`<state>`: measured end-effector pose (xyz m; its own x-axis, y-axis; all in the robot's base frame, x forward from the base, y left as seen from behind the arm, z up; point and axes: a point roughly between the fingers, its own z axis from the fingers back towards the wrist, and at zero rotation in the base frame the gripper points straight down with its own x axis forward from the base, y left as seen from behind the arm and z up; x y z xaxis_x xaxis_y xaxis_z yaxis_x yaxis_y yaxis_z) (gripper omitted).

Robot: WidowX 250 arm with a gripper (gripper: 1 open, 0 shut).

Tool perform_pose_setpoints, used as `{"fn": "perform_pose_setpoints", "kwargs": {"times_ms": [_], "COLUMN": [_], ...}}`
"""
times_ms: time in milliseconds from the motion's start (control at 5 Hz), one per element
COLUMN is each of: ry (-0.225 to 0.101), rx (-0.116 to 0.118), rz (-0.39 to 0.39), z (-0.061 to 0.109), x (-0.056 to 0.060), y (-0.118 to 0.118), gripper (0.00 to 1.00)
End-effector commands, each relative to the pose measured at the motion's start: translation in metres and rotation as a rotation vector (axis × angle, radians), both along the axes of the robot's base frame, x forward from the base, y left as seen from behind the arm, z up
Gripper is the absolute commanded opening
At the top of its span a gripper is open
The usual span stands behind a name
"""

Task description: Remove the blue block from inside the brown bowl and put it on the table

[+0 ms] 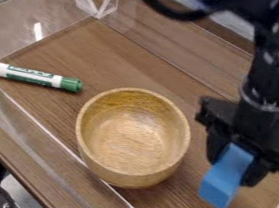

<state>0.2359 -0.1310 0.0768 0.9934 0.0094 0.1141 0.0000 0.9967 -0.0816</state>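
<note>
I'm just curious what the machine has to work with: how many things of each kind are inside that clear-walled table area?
Blue block: 1
Brown bowl: 1
Green-and-white marker: 1
Total: 3

blue block (pixel 226 179): bright blue | brown bowl (pixel 133 135): light-brown, grained | marker (pixel 35 78): green-and-white | claw (pixel 244 155): black

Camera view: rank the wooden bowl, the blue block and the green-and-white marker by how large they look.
1. Wooden bowl, clearly largest.
2. and 3. Blue block and green-and-white marker: unsure. The marker looks longer, the block thicker, and the tool hides the block's top.
</note>
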Motion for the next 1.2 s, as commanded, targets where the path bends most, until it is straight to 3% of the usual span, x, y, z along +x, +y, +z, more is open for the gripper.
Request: {"fn": "perform_pose_setpoints", "kwargs": {"times_ms": [0, 200, 400, 600, 1000], "ry": [-0.036, -0.039, -0.035, -0.032, -0.026], "rx": [-0.018, -0.02, -0.021, -0.019, -0.007], "rz": [-0.012, -0.019, -0.021, -0.023, -0.04], "z": [-0.004, -0.01, -0.01, -0.01, 0.001], "x": [0.003, 0.002, 0.003, 0.003, 0.003], "y": [-0.006, -0.006, -0.004, -0.002, 0.002], "gripper": [0.0, 0.0, 1.0, 0.0, 0.0]}}
